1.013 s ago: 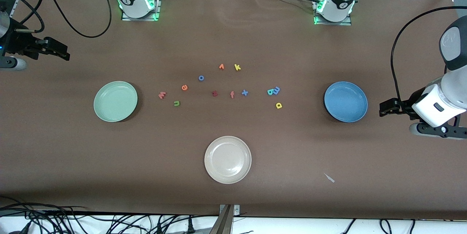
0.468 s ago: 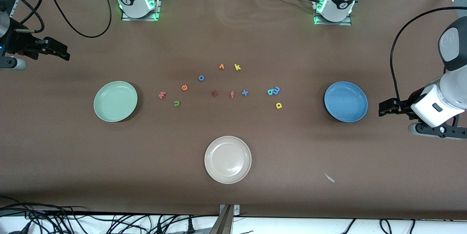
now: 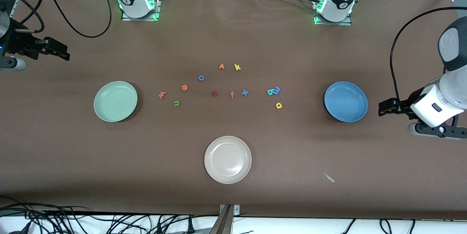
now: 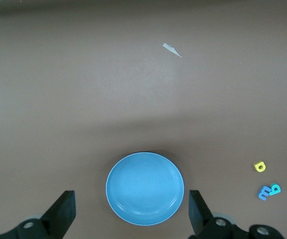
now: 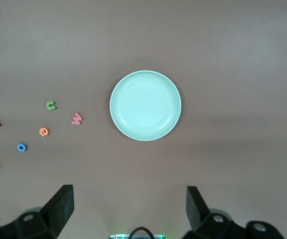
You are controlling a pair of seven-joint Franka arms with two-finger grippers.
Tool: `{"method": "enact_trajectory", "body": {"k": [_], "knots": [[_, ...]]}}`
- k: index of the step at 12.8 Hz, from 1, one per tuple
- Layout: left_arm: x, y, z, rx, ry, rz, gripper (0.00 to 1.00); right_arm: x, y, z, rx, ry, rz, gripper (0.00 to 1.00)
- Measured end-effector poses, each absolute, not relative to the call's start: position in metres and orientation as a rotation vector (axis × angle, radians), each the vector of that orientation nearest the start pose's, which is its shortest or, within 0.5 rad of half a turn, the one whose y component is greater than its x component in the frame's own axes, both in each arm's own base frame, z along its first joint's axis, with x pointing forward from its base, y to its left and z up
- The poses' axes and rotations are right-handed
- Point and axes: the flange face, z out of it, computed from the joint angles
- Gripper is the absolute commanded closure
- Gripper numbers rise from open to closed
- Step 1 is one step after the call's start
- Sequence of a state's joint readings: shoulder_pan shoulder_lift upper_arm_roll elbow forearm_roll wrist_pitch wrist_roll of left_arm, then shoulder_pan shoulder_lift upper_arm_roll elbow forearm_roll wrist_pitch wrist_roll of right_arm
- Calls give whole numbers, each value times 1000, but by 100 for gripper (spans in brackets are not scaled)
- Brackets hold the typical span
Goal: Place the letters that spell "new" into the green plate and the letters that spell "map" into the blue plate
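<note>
While both arms wait at the table's ends, the left gripper (image 3: pixel 383 107) and right gripper (image 3: pixel 60 51) stand spread, holding nothing. Green plate (image 3: pixel 115 101) sits at nine o'clock of the letters (image 3: pixel 219 86), blue plate (image 3: pixel 345 101) at three; bare table (image 3: pixel 233 37) rings each rim. Letters lie between, none plated.

The light is bright and even, coming from above. The brown table (image 3: pixel 233 197) has soft dark shadows, and a wide dim band crosses it in both wrist views. The cream-white plate (image 3: pixel 228 159) has a small shine. Green lights glow at the arm bases. Everything looks sharp, not blurry.
</note>
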State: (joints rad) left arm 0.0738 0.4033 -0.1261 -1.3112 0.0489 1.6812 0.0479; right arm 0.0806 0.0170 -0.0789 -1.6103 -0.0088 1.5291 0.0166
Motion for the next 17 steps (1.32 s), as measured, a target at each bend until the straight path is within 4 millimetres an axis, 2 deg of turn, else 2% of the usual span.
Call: {"method": "enact_trajectory", "body": {"k": [14,17], "knots": [[674,-16,507,-3138,156,71,0,553,0,593,-3149,24,155,0],[673,-25,503,-3138,178,90,0,553,0,593,-3149,23,150,0]]}}
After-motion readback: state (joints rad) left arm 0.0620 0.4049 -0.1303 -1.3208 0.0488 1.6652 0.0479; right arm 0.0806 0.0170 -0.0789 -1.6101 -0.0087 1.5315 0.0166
